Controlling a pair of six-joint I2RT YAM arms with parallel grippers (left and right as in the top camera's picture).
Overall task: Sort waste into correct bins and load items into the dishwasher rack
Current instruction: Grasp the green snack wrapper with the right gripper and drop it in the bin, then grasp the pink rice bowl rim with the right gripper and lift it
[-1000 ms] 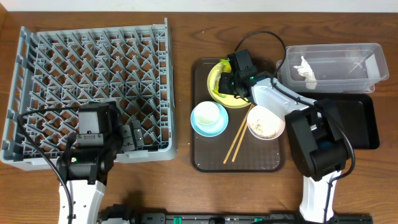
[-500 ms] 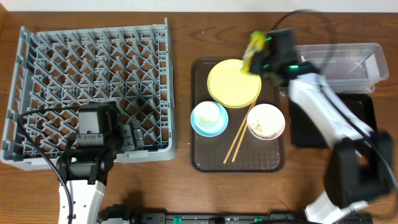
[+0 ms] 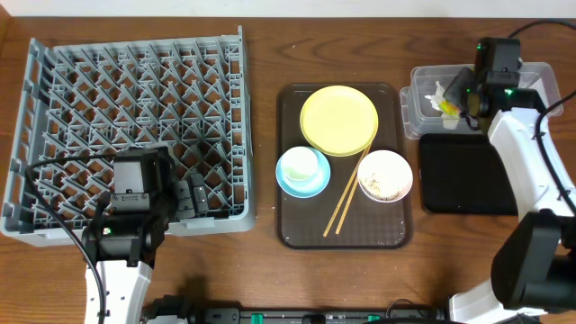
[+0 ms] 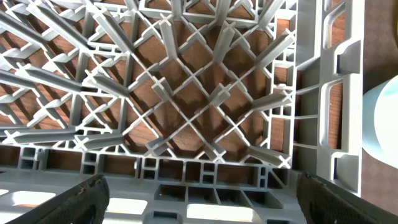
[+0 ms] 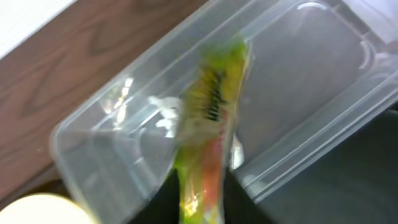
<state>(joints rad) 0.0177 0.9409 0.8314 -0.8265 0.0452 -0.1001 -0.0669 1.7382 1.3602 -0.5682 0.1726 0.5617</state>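
My right gripper (image 3: 454, 101) is opening to release the yellow-green snack wrapper (image 5: 208, 130) over the left end of the clear plastic tub (image 3: 531, 108); the tub also shows in the right wrist view (image 5: 298, 81). A crumpled white tissue (image 3: 440, 94) lies in the tub. The black tray (image 3: 463, 175) lies in front of the tub. On the brown serving tray (image 3: 292, 225) are the yellow plate (image 3: 338, 119), the light blue bowl (image 3: 292, 182) with the white cup (image 3: 301, 164) in it, the pinkish-white bowl (image 3: 385, 175) with food scraps, and the chopsticks (image 3: 344, 202). My left gripper (image 4: 199, 211) is open over the grey rack (image 3: 135, 99), at its front edge (image 4: 186, 124).
The rack fills the table's left half. The brown serving tray sits in the middle, with the tub and black tray to its right near the table's right edge. Cables run over the tub's far side.
My right gripper has lifted the wrapper off the yellow plate and carried it right, from the serving tray to above the clear tub. The left arm has not moved.
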